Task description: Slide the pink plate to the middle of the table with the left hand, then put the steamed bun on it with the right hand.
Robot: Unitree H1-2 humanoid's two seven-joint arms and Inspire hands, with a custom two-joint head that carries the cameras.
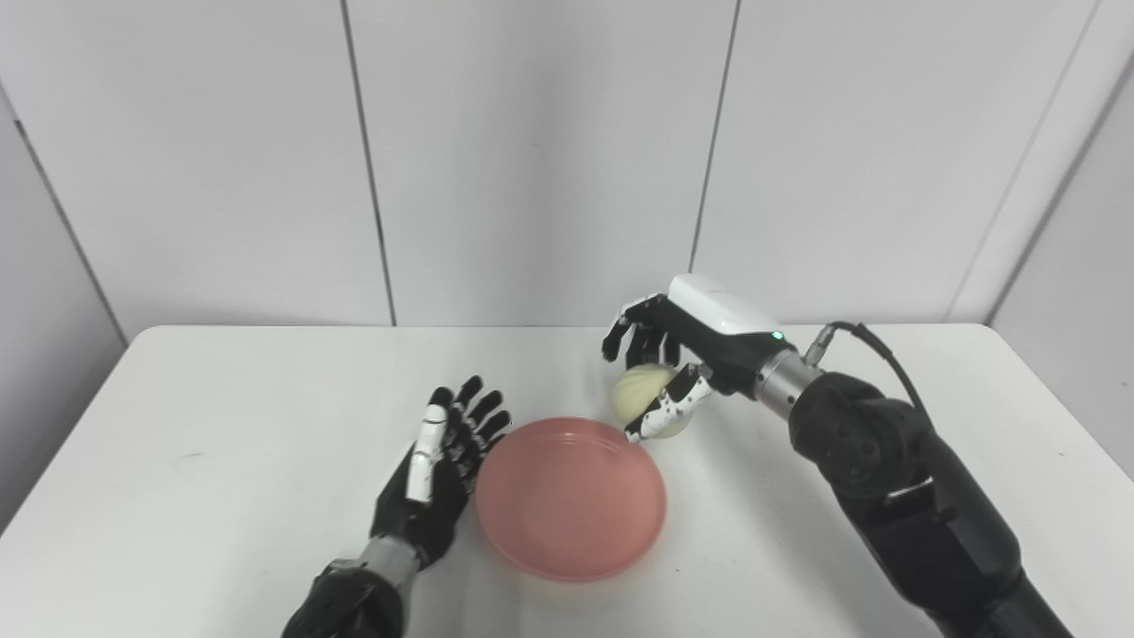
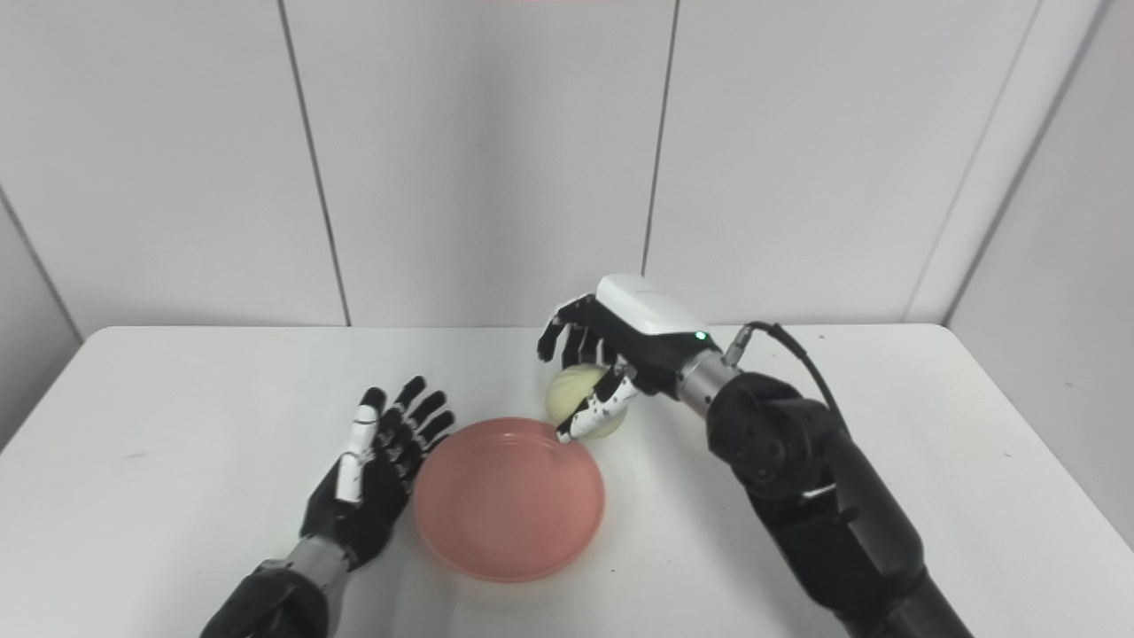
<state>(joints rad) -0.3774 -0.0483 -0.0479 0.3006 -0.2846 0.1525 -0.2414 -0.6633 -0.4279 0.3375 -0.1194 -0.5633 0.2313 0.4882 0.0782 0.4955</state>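
The pink plate [image 1: 570,498] sits about mid-surface [image 1: 221,425], and everything else reads off it. Just to its left, the left hand [image 1: 438,474] stands edge-on with its fingers [image 1: 478,416] spread and straight, palm facing the rim and holding nothing; that flat, open pose suits a push along the surface, and whether it touches the rim I cannot tell. The plate looks placed, so I'd judge the sliding part done. Over at the plate's far right edge comes the right hand [image 1: 660,368], curled around the steamed bun [image 1: 645,396]: fingers draped over the top, thumb pressed against the near side, a cage-like hold that fits something soft and round. The bun rides just beyond the rim, low, and seems clear of the surface, though that gap is hard to read. It isn't over the plate's centre yet; next should be a short carry inward and a gentle release, because a squeeze too hard could dent it
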